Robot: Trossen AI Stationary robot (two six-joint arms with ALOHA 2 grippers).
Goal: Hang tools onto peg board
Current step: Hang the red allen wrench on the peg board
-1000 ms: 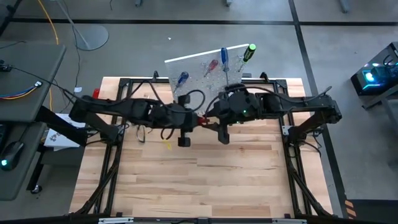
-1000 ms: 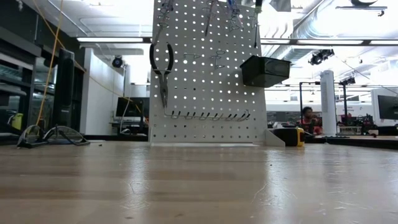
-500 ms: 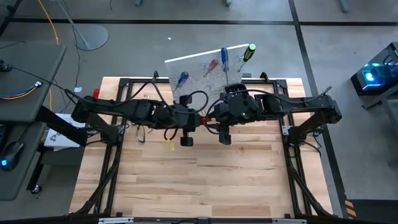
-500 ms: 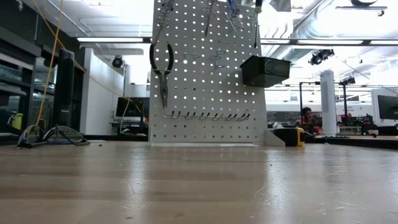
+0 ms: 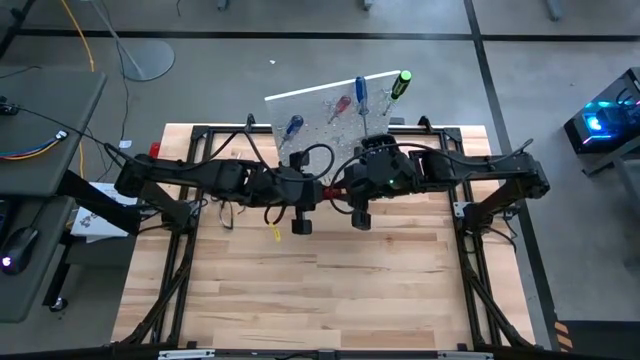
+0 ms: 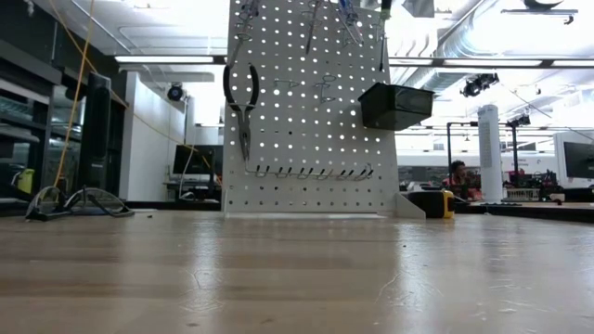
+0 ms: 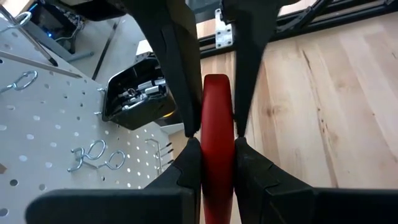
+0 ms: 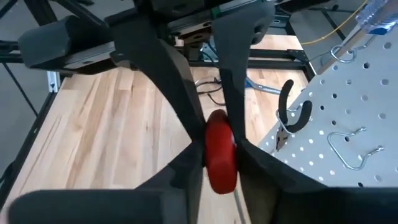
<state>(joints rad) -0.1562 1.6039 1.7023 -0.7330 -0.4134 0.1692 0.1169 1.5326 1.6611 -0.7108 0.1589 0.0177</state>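
Near the wooden table's (image 5: 330,270) far edge, L gripper (image 7: 216,134) and R gripper (image 8: 219,134) meet mid-air, both clamped on one red-handled tool (image 7: 217,140), just before white perforated peg board (image 6: 306,102), dark-handled pliers (image 6: 242,97) hanging at board's left edge.

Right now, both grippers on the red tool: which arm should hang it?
Probably right: left gripper and right gripper both clamp the red-handled tool, but the right one has free hooks on the peg board close by.
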